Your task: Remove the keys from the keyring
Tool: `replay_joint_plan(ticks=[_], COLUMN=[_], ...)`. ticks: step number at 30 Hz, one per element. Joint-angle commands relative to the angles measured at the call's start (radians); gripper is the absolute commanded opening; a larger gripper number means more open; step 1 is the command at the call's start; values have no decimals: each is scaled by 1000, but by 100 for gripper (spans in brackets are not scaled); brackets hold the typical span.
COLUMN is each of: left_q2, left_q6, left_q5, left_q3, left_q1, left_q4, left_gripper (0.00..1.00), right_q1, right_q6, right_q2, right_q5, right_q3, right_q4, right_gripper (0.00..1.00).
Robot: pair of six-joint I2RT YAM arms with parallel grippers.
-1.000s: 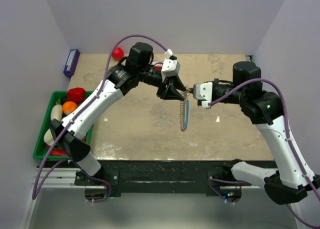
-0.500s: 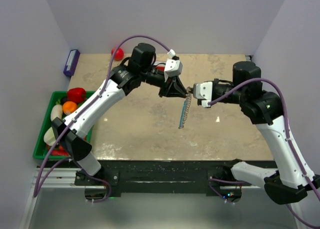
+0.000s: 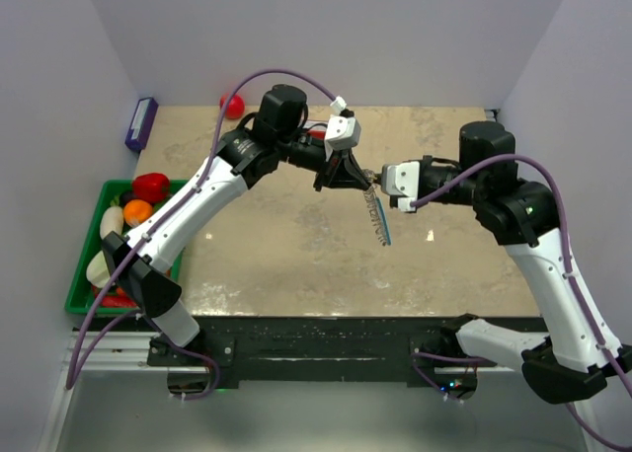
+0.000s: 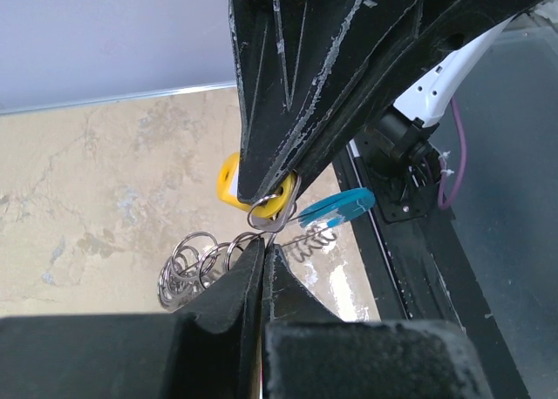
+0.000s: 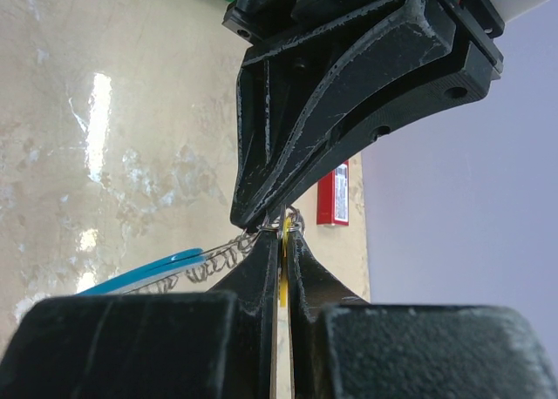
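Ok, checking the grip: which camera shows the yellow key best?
Left wrist: the key shows as a yellow block pinched at the right gripper's tips. The right wrist shows only a yellow sliver between its own jaws; from the top view it is too small to tell.

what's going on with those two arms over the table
The two arms meet in mid-air above the table. The right gripper is shut on the small yellow key. The left gripper is shut on the keyring right beside it, at the chain's top end. The rest of the chain, with its light-blue segment, dangles free below them. The key looks attached to the ring, so it is not yet off.
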Motion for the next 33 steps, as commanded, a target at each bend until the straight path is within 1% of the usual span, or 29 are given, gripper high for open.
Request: replay_joint_plan(ticks=[1, 5, 10, 16, 20, 24, 33], left_q2=[-17, -28, -42, -52, -62, -71, -63], left_q6=[-6, 1, 8, 1, 12, 32, 28], left_q5=[1, 1, -2, -20, -45, -73, -111], left_q3=[15, 11, 3, 8, 23, 29, 20], left_q1=[-3, -3, -5, -2, -2, -2, -7], left_q4=[24, 21, 19, 24, 13, -8, 0], left_gripper=[0, 0, 0, 0, 0, 0, 0], right_q1=[3, 3, 4, 3, 3, 3, 4], right_q6=[-5, -12, -18, -57, -89, -83, -22], right_q2=[-29, -37, -54, -63, -83, -100, -66], right_q5=[8, 46, 55, 28, 66, 66, 3], right_q3=[3, -11, -19, -10, -71, -106, -34], right_q4=[67, 66, 50, -22, -37, -25, 12], right_gripper=[0, 0, 0, 0, 0, 0, 0])
